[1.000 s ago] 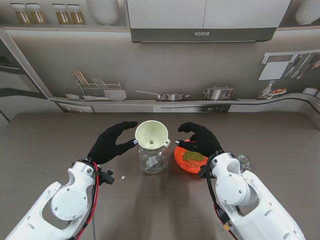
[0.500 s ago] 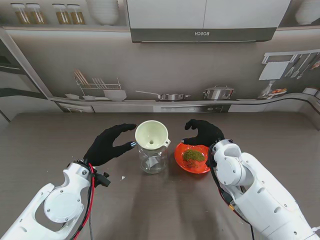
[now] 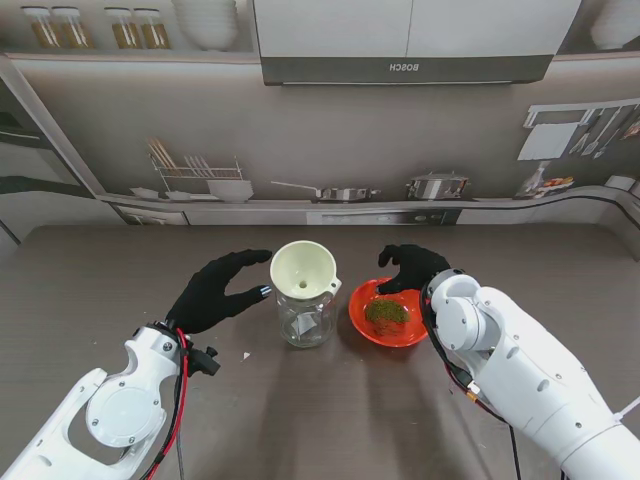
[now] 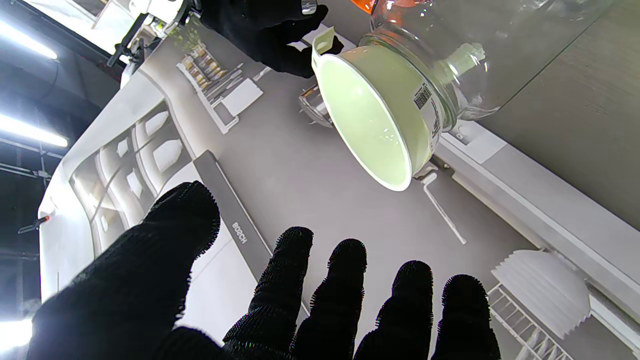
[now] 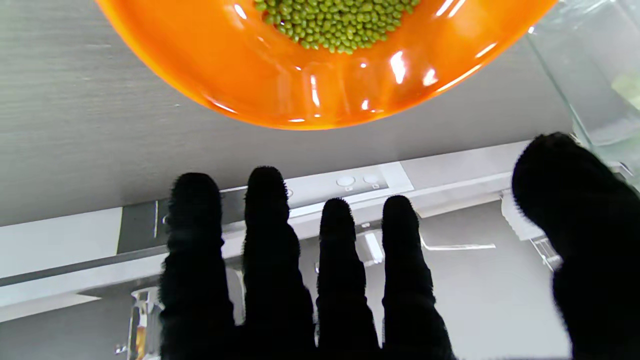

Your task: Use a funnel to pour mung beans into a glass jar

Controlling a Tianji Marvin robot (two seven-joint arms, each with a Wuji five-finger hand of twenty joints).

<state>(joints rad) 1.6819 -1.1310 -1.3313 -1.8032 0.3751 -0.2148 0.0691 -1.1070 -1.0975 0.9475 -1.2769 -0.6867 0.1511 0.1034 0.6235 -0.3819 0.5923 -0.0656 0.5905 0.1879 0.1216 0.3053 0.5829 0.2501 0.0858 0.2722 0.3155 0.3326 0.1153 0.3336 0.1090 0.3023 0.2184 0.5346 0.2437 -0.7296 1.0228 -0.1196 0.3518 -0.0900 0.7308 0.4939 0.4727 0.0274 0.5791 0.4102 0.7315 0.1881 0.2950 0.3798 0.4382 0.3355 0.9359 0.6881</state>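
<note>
Two hands, both empty with fingers spread. Funnel [image 3: 304,268] already sits in the jar [image 3: 306,318] mid-surface, so the left hand [image 3: 218,288] hovers beside it, probably to steady it. Right hand [image 3: 412,266] curls behind the orange bowl [image 3: 360,318] of beans [image 3: 386,313], looks not quite touching.

Funnel [image 3: 304,270] sat in jar [image 3: 306,318] mid-table [image 3: 120,270], bowl [image 3: 386,318] just right of jar w/ beans [image 3: 386,314] in it, left hand [image 3: 216,287] left of funnel, right hand [image 3: 412,266] at bowl's far edge, counter [image 3: 330,203] behind table.
</note>
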